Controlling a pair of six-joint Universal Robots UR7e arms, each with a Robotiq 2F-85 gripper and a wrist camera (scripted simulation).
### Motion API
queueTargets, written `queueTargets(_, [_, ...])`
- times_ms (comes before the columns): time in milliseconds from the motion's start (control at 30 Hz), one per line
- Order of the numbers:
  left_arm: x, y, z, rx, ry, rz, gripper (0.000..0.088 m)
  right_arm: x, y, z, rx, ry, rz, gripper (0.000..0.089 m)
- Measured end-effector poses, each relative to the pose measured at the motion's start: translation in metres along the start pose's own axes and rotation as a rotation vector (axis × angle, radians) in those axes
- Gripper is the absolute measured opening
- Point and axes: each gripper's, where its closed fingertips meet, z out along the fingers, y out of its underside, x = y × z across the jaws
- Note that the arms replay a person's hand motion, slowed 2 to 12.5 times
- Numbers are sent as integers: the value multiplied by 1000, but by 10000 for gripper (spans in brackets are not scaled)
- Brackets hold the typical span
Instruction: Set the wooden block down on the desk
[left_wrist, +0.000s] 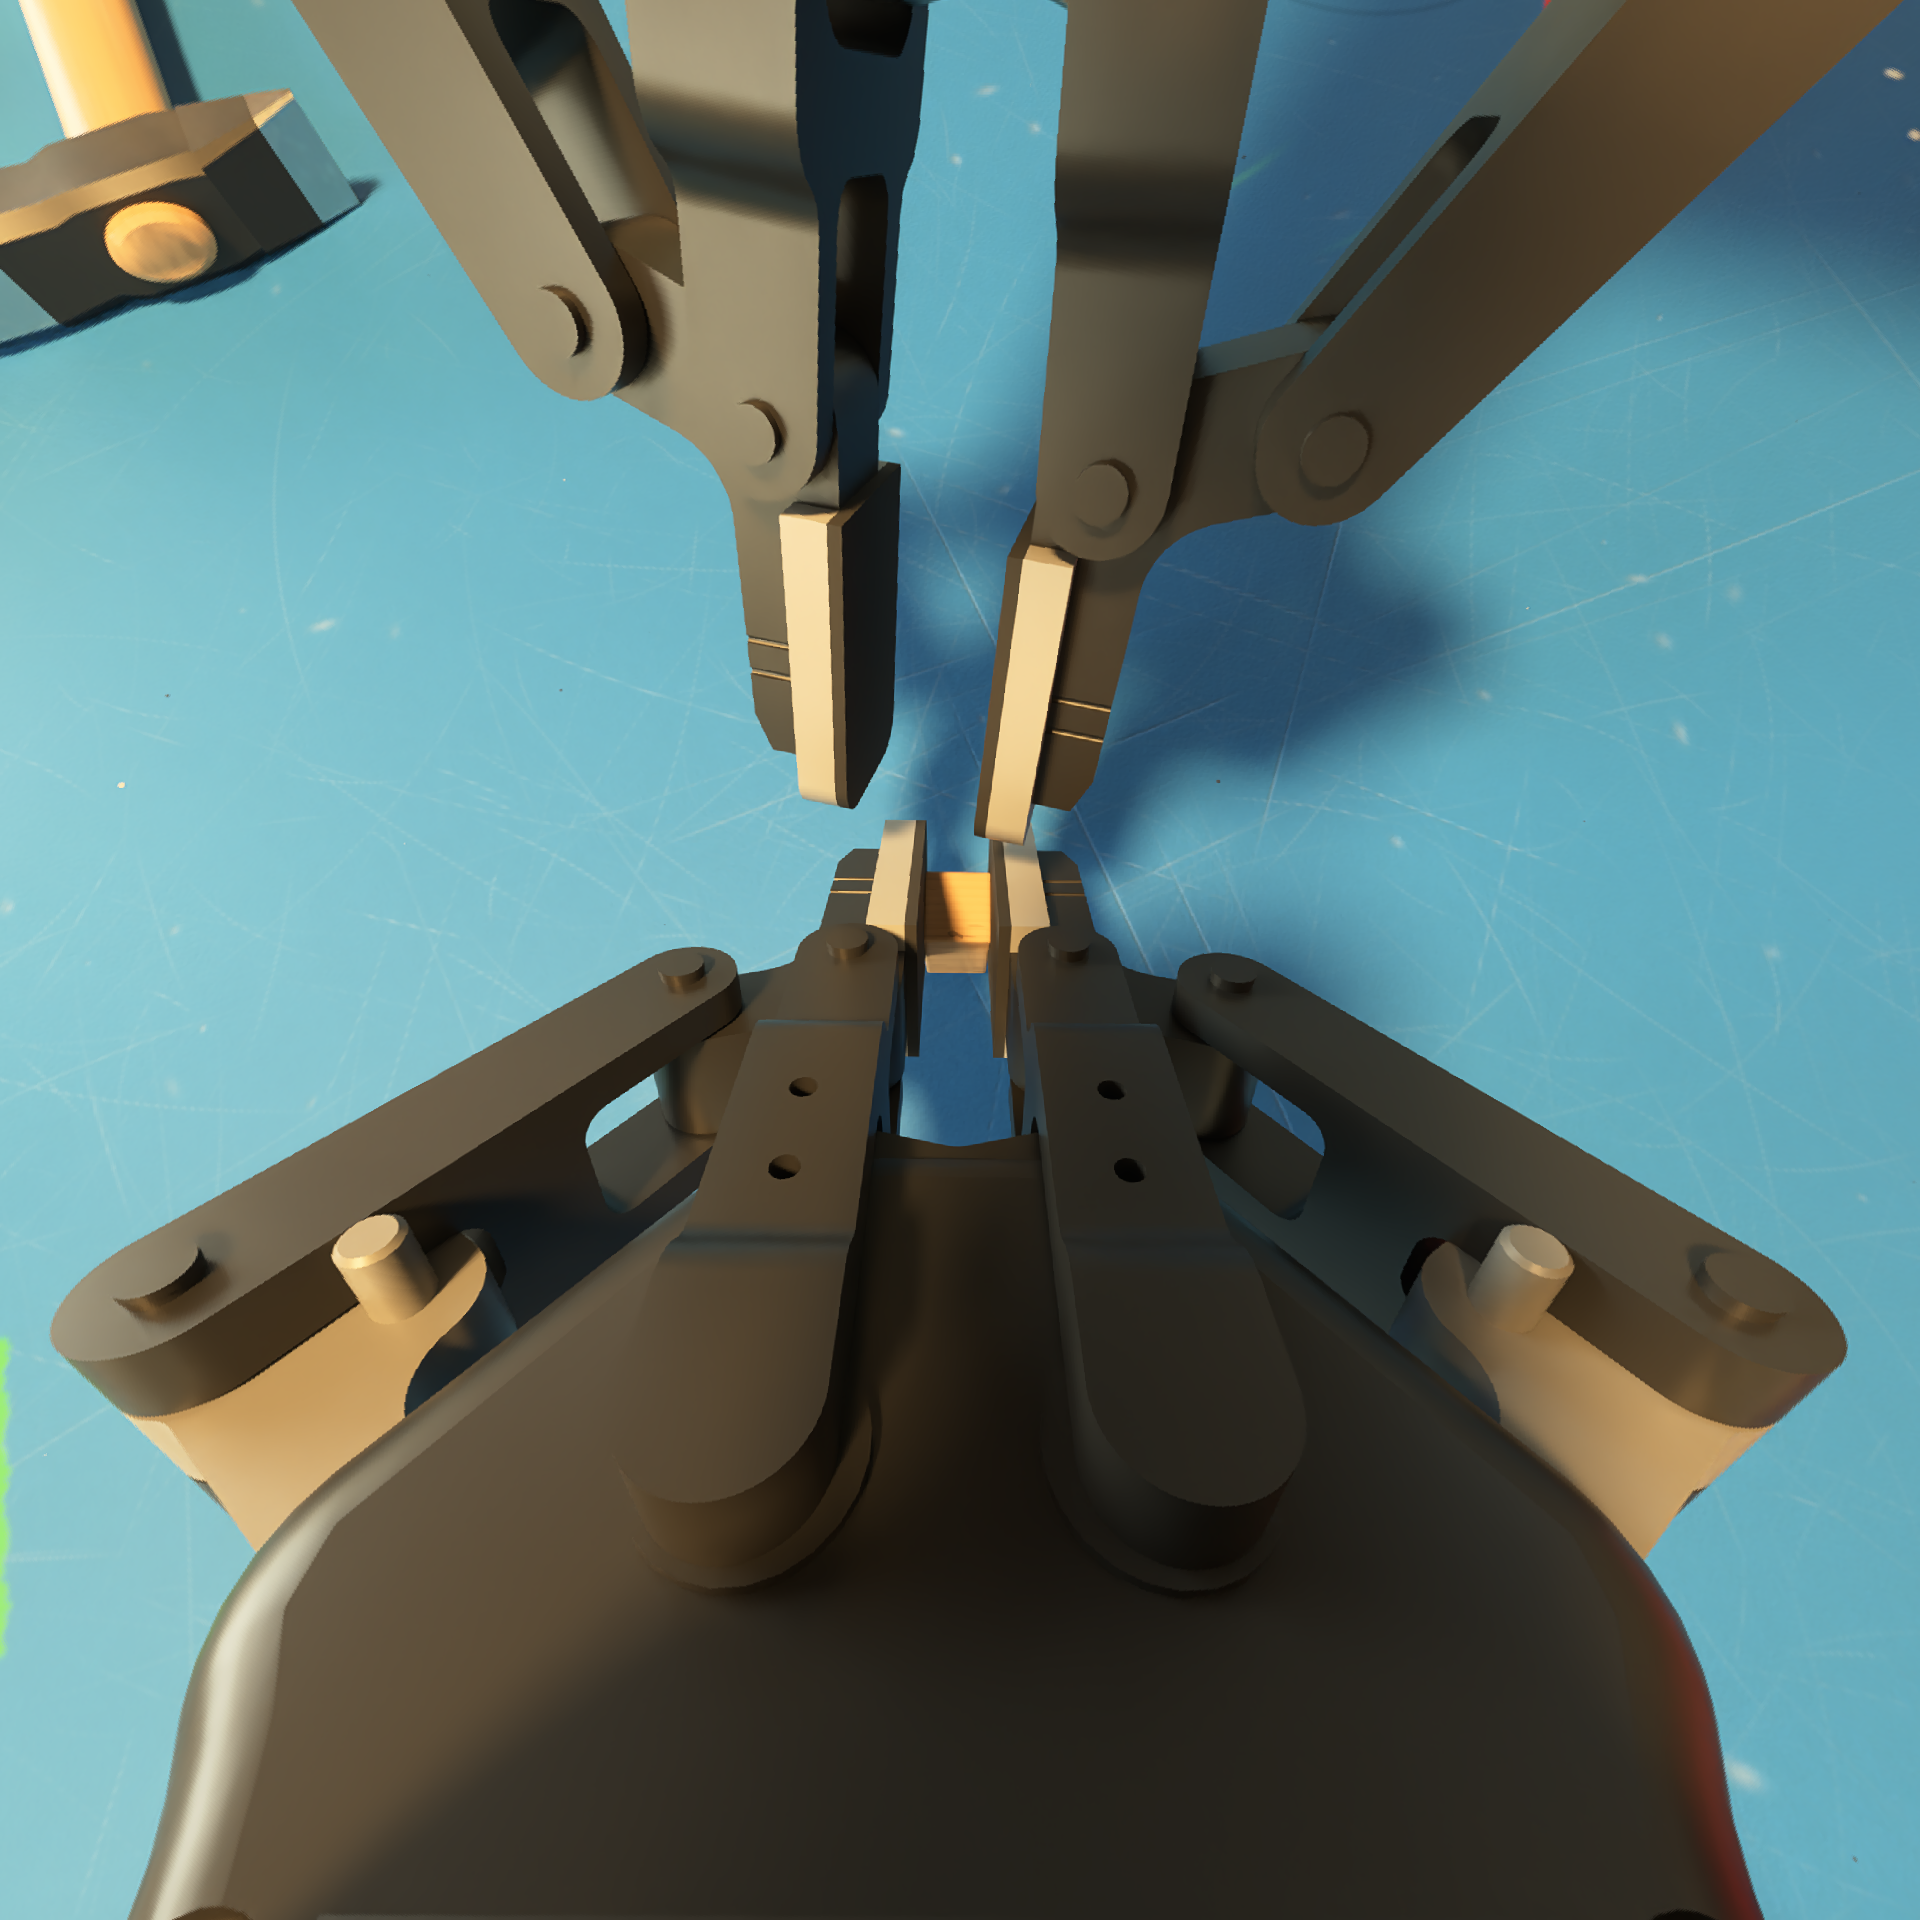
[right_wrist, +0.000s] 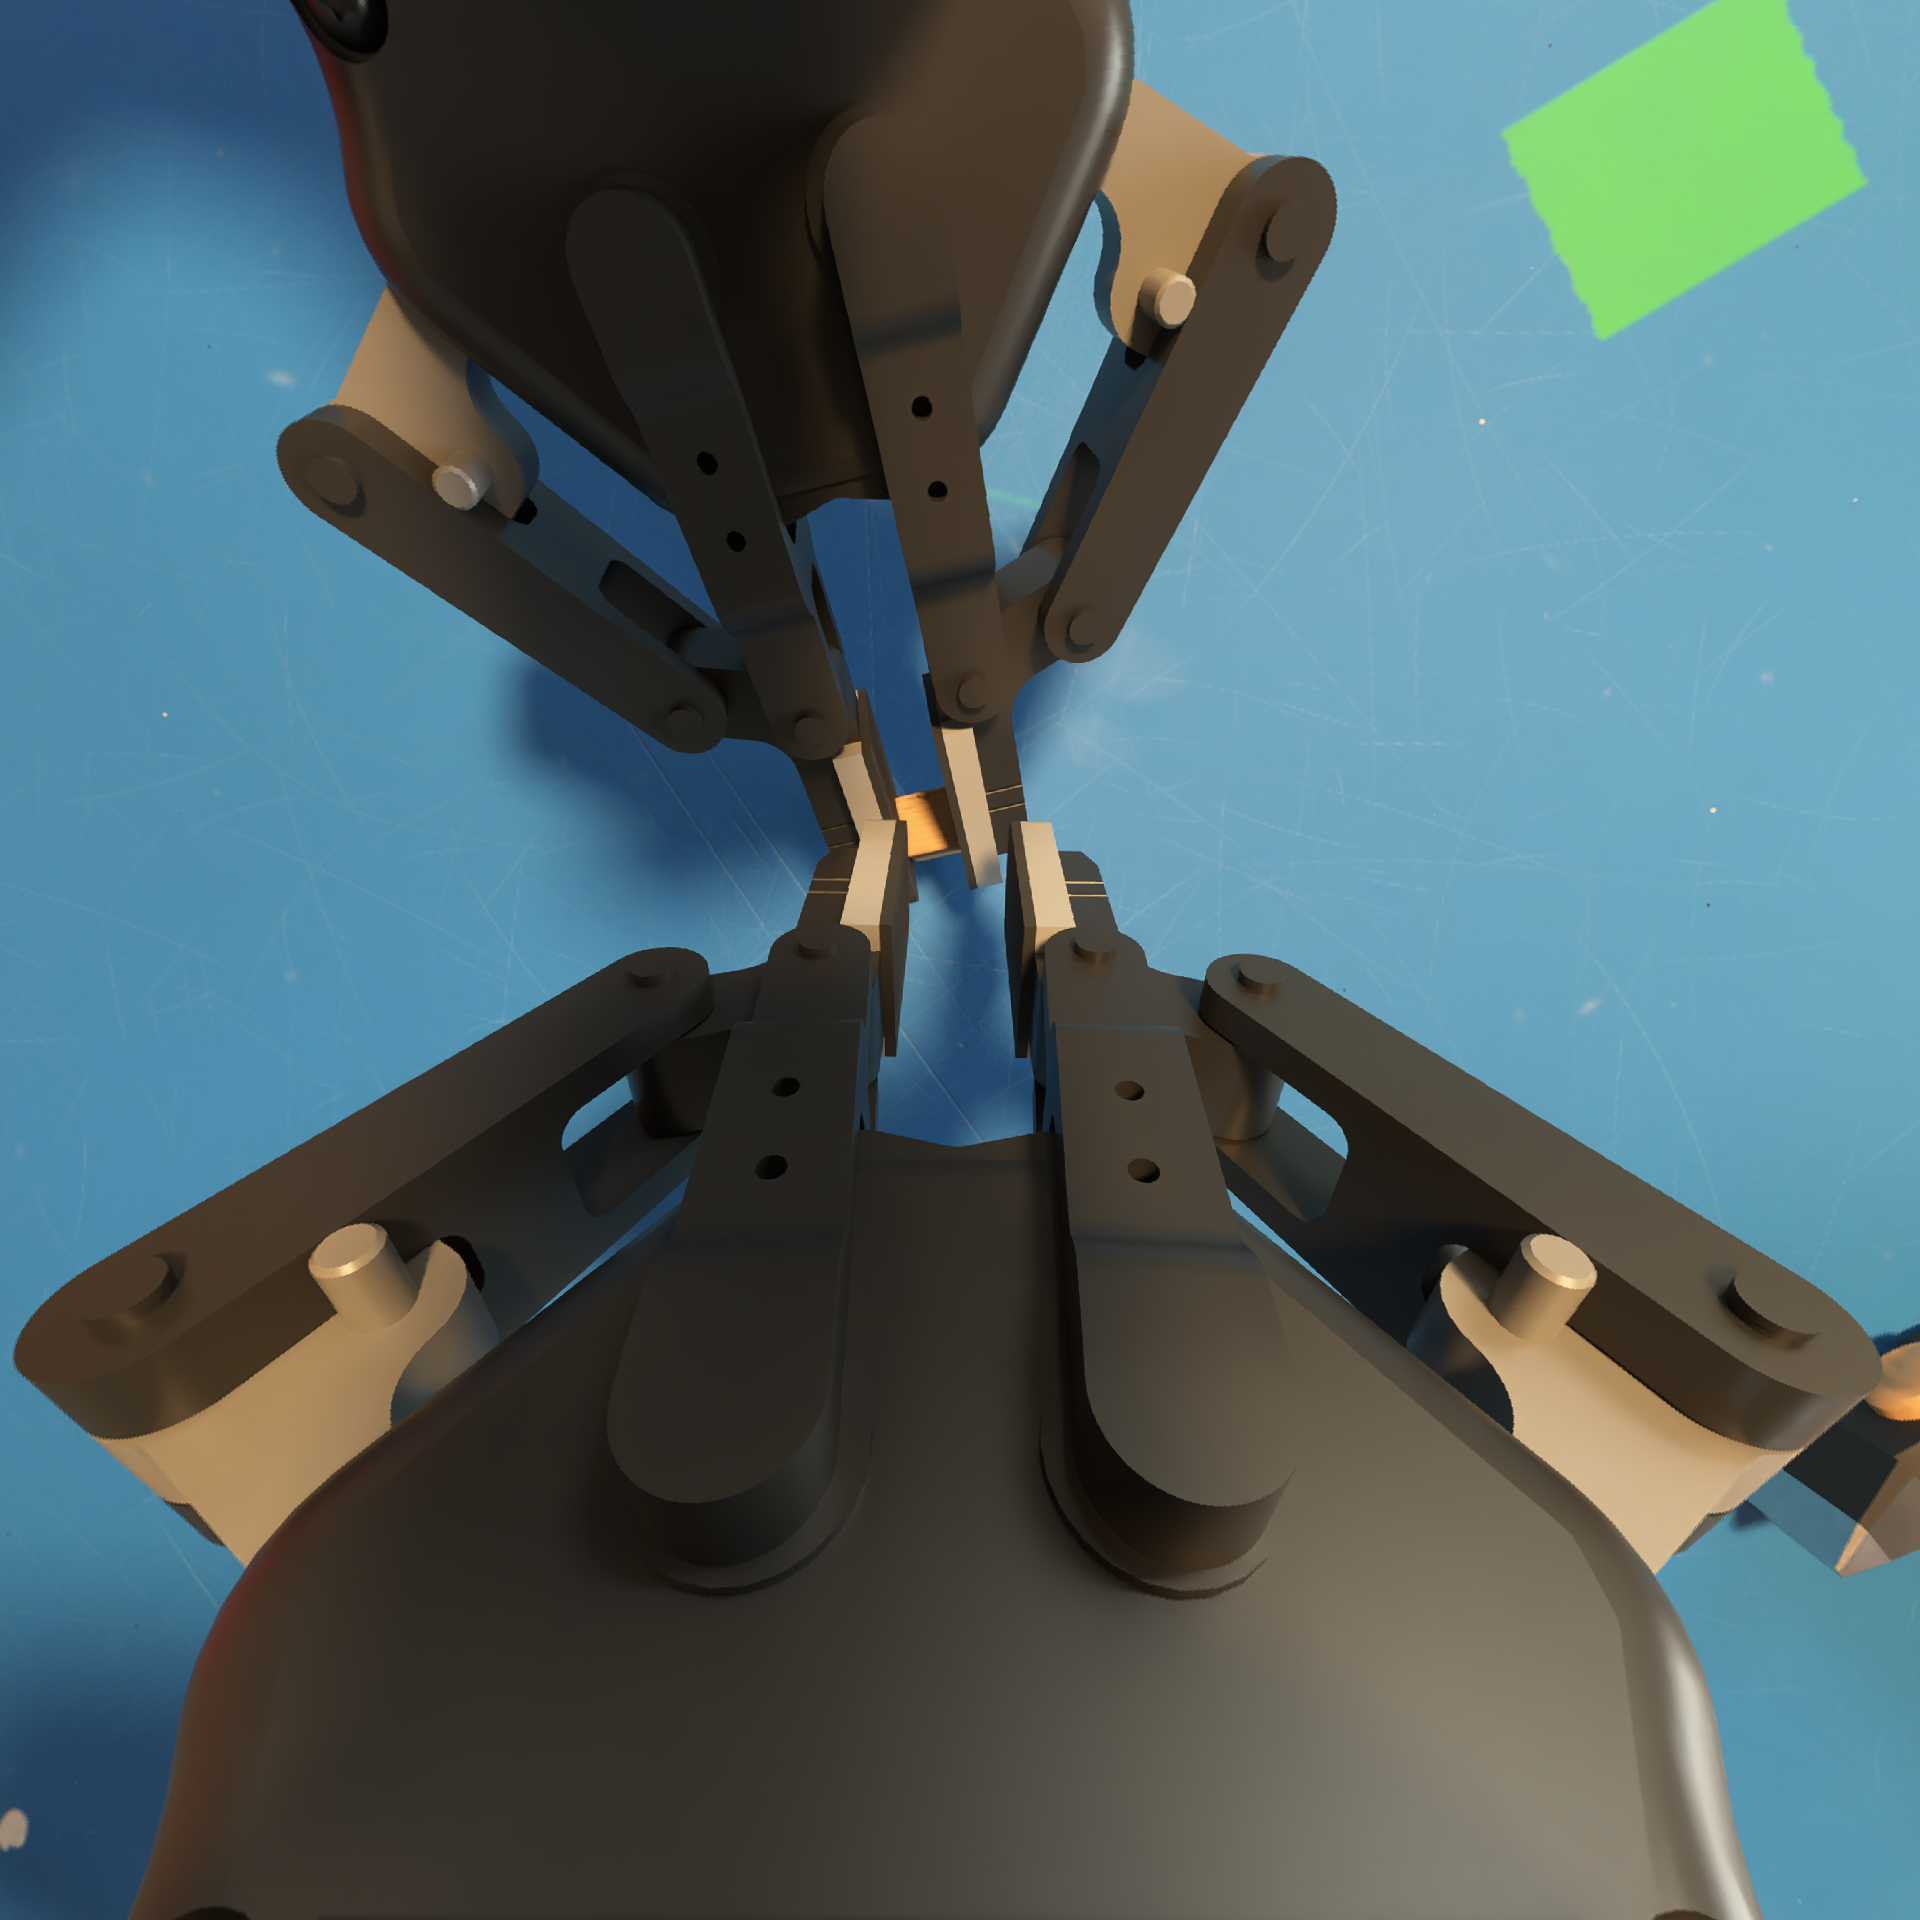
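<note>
A small wooden block (left_wrist: 956, 920) sits clamped between the two pads of my left gripper (left_wrist: 958, 857), above the blue desk (left_wrist: 416, 727). My right gripper (left_wrist: 923, 816) reaches in from the opposite side, tip to tip with the left one. In the right wrist view my right gripper (right_wrist: 951, 862) has a gap between its pads and holds nothing. Just beyond it, the left gripper (right_wrist: 925, 847) grips the block (right_wrist: 928, 824). The right fingertips stand close to the block; I cannot tell if they touch it.
A hammer (left_wrist: 156, 208) with a wooden handle and dark head lies on the desk at the upper left; its head also shows in the right wrist view (right_wrist: 1870, 1475). A green rectangular patch (right_wrist: 1683, 166) marks the desk at the upper right.
</note>
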Motion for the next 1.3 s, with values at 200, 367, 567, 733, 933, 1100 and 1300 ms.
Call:
queueTargets(200, [0, 0, 0, 0, 0, 0, 106, -1, 0, 1, -2, -2, 0, 169])
queueTargets(367, [0, 0, 0, 0, -1, -1, 106, 0, 0, 1, -3, 1, -1, 164])
queueTargets(567, [0, 0, 0, 0, 0, -1, 106, 0, 1, 1, -5, 1, -1, 163])
queueTargets(733, [-1, 0, 0, 0, -1, -1, 106, 1, 1, 0, -7, 6, -3, 169])
queueTargets(933, [-1, 0, 0, 0, -1, -1, 106, 2, 0, -1, -1, 16, -5, 171])
queueTargets(1100, [-1, 0, 0, 0, 0, -2, 106, 3, 0, -4, 7, 26, -5, 171])
queueTargets(1300, [-1, 1, 0, 0, 1, -5, 106, 5, -1, -7, 21, 46, -4, 166])
